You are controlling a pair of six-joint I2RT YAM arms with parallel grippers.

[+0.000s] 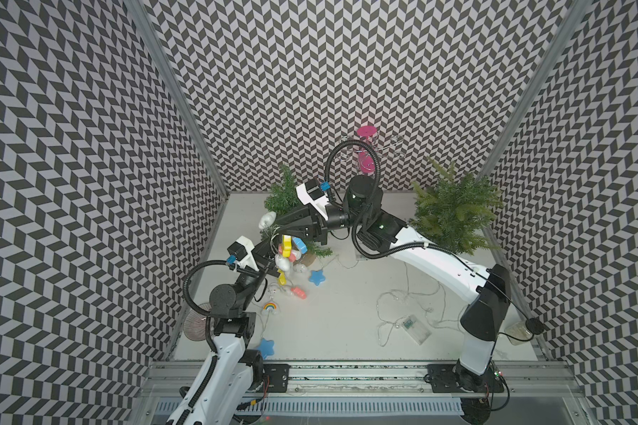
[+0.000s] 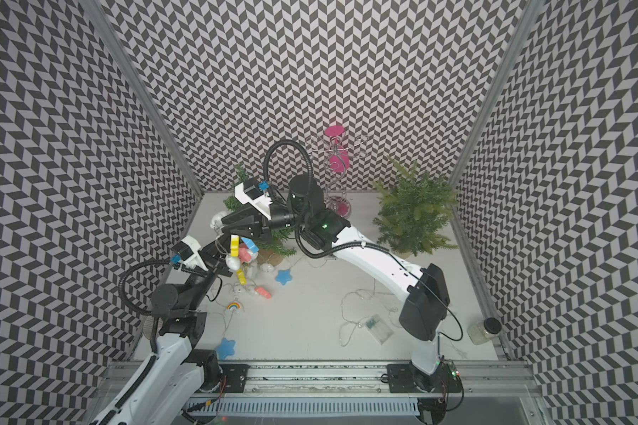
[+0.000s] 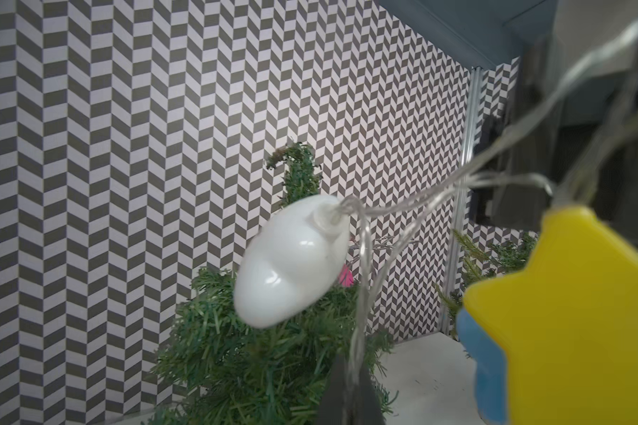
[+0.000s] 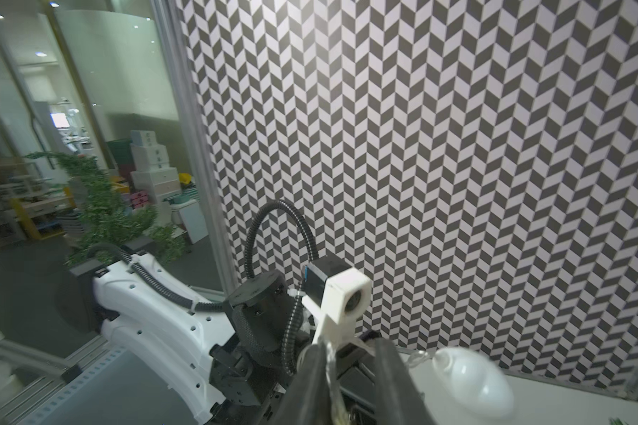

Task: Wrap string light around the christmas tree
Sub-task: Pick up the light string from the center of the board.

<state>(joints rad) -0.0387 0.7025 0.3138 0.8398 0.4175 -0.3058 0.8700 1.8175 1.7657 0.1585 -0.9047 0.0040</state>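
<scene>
Clamping string light (image 3: 291, 257) in left fingers (image 3: 334, 401)

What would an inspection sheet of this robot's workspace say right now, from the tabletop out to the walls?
Surface: white tabletop, bare in patches, no spills seen.
Job's things: small christmas tree at the back; string light bunched against it, with its stars, rainbow and clear battery box lying on the tabletop.
Clutter: bigger tree, pink stand, jar, round disc.
End effectors: left end effector shut on the string light's wire; right end effector open, gripping nothing.
Cables: black conduit loops on each arm; the light's thin wire sprawls loose.
Surroundings: chevron-patterned walls; metal rail in front.
</scene>
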